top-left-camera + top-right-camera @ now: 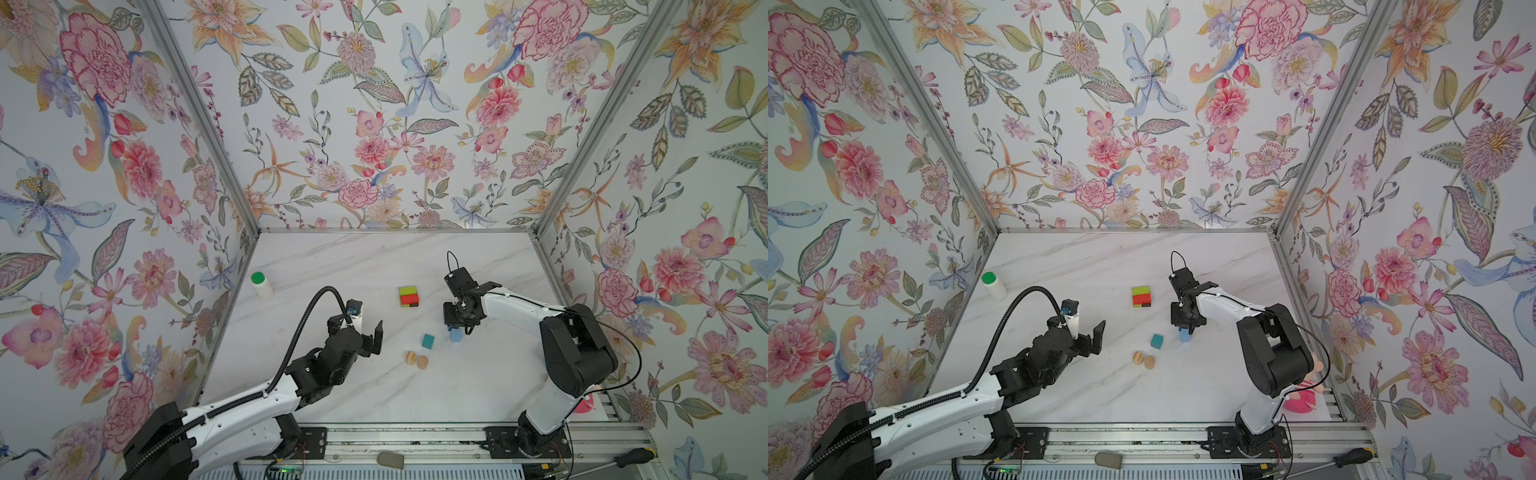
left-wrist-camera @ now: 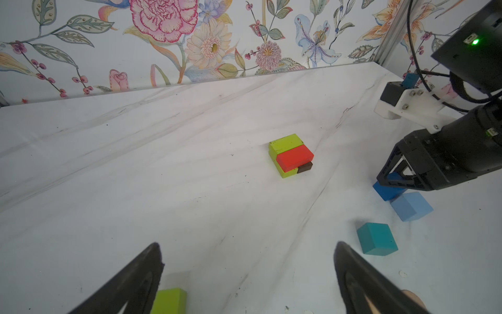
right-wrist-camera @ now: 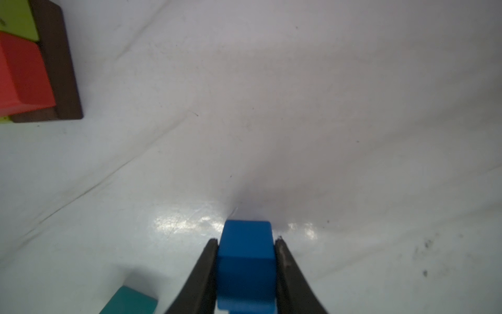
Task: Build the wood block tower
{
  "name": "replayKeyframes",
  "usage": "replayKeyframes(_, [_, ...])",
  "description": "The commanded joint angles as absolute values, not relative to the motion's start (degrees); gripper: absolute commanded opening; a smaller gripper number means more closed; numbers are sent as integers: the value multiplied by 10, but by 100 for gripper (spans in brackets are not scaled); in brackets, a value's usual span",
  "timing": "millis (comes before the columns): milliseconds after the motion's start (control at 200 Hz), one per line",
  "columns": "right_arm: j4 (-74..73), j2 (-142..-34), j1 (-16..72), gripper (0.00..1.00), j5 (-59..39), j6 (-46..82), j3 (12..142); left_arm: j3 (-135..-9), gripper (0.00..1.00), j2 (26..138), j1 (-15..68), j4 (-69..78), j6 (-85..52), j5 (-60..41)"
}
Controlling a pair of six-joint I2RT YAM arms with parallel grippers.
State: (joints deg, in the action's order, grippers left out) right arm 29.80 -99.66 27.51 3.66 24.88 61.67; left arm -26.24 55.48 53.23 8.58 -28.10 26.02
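Note:
The tower point(image 1: 408, 296) point(image 1: 1141, 296) is a low stack of yellow-green, red and dark brown wood blocks mid-table, also in the left wrist view point(image 2: 292, 156). My right gripper point(image 3: 246, 240) point(image 1: 453, 326) is shut on a dark blue block point(image 3: 245, 258) point(image 2: 387, 191) resting on the table. A light blue block point(image 1: 456, 336) point(image 2: 411, 206) touches it. A teal block point(image 1: 428, 341) point(image 3: 130, 300) and two tan rounded pieces point(image 1: 417, 360) lie nearby. My left gripper point(image 2: 247, 244) point(image 1: 368, 328) hangs open and holds nothing. A yellow-green block point(image 2: 169, 300) lies beside one of its fingers.
A white bottle with a green cap point(image 1: 262, 285) stands at the far left of the table. A pink plush doll point(image 1: 1304, 399) lies behind the right arm's base. Floral walls close in three sides. A screwdriver point(image 1: 631, 457) lies on the front rail.

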Motion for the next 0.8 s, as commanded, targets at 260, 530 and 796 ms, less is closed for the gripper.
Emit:
replayKeyframes(260, [318,-1014,282,29,43,250,631,-249,99,534,527,67,-290,282])
replayKeyframes(530, [319,-1007,282,29,44,245,639,-265,99,544,522,54,-283,283])
replayKeyframes(796, [318,-1011,285,28,31,243,653,-259,99,509,520,36,-288,290])
